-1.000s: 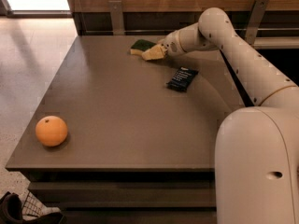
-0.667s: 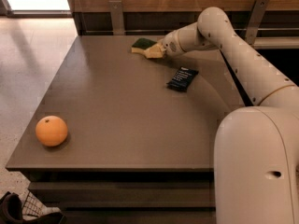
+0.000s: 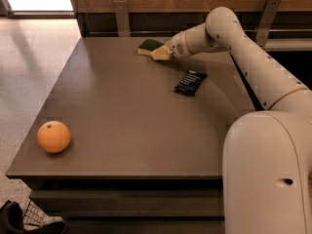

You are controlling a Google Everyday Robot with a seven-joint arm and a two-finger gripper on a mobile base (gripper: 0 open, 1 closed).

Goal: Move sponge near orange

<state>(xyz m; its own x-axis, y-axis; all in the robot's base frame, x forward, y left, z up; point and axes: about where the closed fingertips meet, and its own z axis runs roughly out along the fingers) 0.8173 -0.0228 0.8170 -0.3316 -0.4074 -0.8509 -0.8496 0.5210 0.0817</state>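
Observation:
The sponge (image 3: 148,46), dark green on top with a pale yellow base, lies at the far edge of the brown table (image 3: 126,111). My gripper (image 3: 162,53) is at the sponge's right end and touches it, with the arm reaching in from the right. The orange (image 3: 53,136) sits at the table's near left corner, far from the sponge.
A dark blue snack packet (image 3: 190,82) lies on the table just near-right of the gripper. A wooden wall with metal brackets (image 3: 122,17) runs behind the table. The table's left edge drops to a light floor (image 3: 29,67). My white base (image 3: 268,174) fills the near right.

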